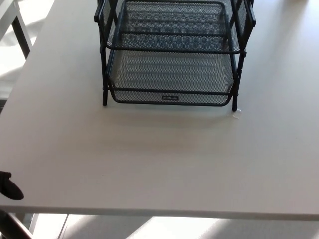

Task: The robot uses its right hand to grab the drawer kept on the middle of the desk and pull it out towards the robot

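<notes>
Here, a black wire-mesh drawer rack (172, 52) stands on a white desk (159, 159), toward the far middle of the tabletop. Its frame rests on thin black legs, and its top is cut off by the upper edge of the head view. The lower drawer (172, 79) sits in the frame with its front rim roughly level with the front legs, and a small label plate (170, 98) is fixed at the centre of that rim. An upper drawer (172, 25) lies above it, also of mesh, and both look empty as far as the mesh allows one to see. Just beside the rack's right front leg lies a small white scrap (237, 113) on the desk; it is too small to tell what it is.

The near edge of the desk runs across the bottom of the view, with a bright floor (149, 228) below it. At the lower left corner, a black rounded part (9, 186) shows just over the desk edge; it may be a piece of the robot's left hand, but so little shows that one cannot tell how its fingers stand. The right hand does not show, and nothing touches the rack.
</notes>
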{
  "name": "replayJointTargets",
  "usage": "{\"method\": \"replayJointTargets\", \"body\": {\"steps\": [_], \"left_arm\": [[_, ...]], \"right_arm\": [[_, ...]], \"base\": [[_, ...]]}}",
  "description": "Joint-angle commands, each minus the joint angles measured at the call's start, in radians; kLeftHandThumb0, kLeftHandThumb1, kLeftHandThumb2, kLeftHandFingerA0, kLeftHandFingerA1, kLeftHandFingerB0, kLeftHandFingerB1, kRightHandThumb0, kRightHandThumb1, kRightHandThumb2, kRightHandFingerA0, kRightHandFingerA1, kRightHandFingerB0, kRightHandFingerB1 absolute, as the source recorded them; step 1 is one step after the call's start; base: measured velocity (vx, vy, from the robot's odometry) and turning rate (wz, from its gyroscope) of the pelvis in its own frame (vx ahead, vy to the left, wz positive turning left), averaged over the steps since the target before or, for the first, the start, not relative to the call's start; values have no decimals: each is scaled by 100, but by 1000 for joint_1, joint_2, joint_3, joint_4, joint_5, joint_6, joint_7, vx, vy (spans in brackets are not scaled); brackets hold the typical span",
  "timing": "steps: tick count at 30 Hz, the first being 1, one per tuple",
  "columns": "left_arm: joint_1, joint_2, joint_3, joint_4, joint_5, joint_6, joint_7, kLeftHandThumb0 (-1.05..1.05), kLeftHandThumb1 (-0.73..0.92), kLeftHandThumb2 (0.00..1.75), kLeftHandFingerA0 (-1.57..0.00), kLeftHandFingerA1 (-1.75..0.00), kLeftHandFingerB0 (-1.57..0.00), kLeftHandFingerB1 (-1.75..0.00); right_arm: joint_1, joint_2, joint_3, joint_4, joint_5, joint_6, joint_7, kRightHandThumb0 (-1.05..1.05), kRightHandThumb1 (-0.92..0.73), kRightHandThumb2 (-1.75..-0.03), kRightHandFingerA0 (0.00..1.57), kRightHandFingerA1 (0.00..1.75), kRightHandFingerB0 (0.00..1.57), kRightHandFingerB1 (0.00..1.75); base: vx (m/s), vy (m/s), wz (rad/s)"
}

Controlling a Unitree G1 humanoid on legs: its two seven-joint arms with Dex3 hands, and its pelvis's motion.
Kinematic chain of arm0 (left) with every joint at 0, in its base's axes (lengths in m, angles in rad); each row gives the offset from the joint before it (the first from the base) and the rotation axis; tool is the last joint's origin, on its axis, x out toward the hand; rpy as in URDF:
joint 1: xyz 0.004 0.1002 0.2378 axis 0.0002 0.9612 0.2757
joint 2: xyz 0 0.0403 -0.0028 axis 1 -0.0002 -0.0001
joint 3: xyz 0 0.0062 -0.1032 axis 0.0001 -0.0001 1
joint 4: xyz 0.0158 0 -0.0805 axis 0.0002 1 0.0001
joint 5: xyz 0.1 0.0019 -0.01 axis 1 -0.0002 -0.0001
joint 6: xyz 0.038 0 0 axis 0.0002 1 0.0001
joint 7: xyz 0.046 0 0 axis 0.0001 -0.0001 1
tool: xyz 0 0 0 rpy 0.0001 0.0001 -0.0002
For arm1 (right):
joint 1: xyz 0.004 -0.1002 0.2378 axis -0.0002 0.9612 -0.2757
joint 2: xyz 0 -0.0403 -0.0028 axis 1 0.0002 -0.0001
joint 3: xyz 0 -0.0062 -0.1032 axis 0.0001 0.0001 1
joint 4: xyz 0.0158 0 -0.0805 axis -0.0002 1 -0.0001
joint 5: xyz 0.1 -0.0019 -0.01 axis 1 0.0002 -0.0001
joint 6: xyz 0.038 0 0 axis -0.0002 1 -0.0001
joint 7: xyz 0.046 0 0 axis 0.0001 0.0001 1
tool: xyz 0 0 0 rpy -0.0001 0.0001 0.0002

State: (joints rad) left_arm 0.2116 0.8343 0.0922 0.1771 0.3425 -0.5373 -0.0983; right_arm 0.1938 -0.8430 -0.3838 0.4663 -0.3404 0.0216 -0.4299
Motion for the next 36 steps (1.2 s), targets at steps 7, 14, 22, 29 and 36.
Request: {"method": "replayJointTargets", "body": {"steps": [7,14,22,29,36], "left_arm": [[2,14,14,5,20,-21,-20,-29,57,57,-77,-84,-81,-58],[1,8,18,7,19,-28,-18,-28,56,57,-79,-85,-83,-58],[13,-3,20,-5,19,-21,-21,-28,56,57,-79,-87,-83,-59],[12,0,18,-10,23,-3,-30,-29,57,58,-77,-83,-82,-58],[12,-6,22,-9,20,-10,-27,-29,57,57,-78,-85,-83,-58]], "right_arm": [[-59,-39,-54,-292,-162,61,-83,-93,-61,-100,22,65,4,42],[-201,-24,39,-487,-232,72,-17,-79,-52,-91,19,63,2,39],[-340,17,198,-619,-223,78,138,-72,-51,-87,25,55,14,43],[-554,97,401,-698,-304,126,248,-76,-50,-88,21,56,9,44],[-705,198,538,-621,-313,67,272,-76,-51,-88,21,52,10,44]], "base": [[0,0,0],[0,0,0],[0,0,1],[0,0,0],[2,0,1]]}}
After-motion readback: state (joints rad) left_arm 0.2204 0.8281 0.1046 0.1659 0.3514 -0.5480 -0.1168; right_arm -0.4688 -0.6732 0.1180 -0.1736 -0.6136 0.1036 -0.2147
